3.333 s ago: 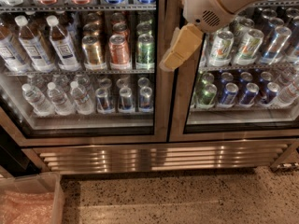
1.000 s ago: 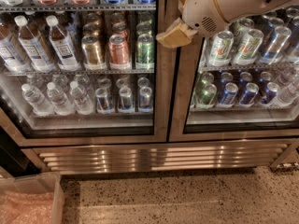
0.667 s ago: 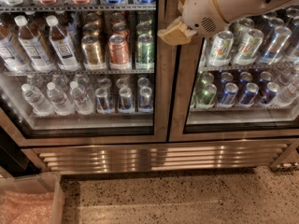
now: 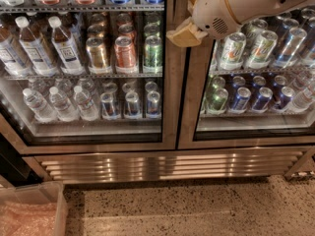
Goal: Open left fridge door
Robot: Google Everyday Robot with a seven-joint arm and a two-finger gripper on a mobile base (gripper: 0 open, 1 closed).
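The fridge (image 4: 167, 163) fills the view, its shelves full of cans and bottles. The left fridge door (image 4: 170, 107) is shut, its steel frame flush with the right door (image 4: 189, 107) at the centre seam. My gripper (image 4: 183, 33) is a tan tip on a white wrist that reaches in from the upper right. It points left and lies over the right-hand upright of the left door's frame, at the height of the middle can shelf. I cannot tell whether it touches the frame.
A louvred steel grille (image 4: 167, 167) runs along the fridge's base above a speckled floor (image 4: 197, 210). A translucent plastic bin (image 4: 29, 213) with pinkish contents stands at the bottom left. A dark gap (image 4: 10, 166) lies left of the fridge.
The gripper has turned only a little, still pointing left across the centre frame. Over the last second it has barely moved. The door stays shut.
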